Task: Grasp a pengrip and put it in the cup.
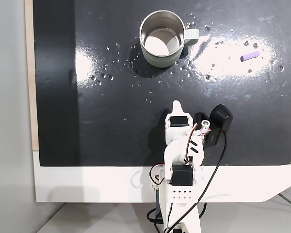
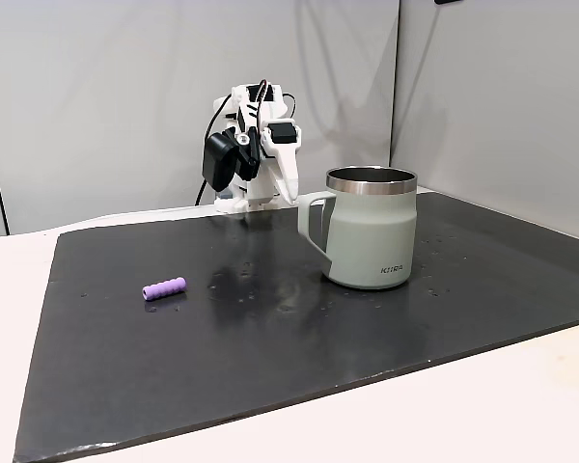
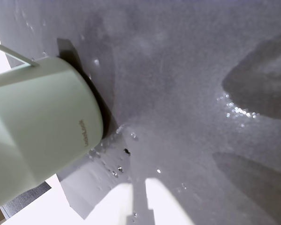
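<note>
From my top-down feed the arm's folded up at the near edge, gripper (image 1: 177, 104) pointing at the cup (image 1: 161, 39). Can't really tell if the jaws are apart or closed, though nothing's in them. The pengrip (image 1: 250, 56) lies flat on the black mat (image 1: 111, 126), well right of the cup, about midway between the near and far edges.
</note>
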Controlling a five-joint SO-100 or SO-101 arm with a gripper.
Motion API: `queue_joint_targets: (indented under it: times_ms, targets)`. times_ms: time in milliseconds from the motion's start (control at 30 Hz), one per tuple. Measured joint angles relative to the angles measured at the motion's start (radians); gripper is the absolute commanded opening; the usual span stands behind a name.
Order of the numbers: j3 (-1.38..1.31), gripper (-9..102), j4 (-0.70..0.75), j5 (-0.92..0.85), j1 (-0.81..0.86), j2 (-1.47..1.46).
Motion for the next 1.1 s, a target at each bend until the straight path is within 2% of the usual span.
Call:
queue_joint_targets:
  times_ms: [667, 900, 1100]
  targets:
    - [-0.008, 0, -0.028, -0.015, 0.0, 0.0]
    - [-0.172, 0, 0.097, -0.074, -0.038, 0.0]
    - [-0.285, 0, 0.196, -0.169, 0.046, 0.0]
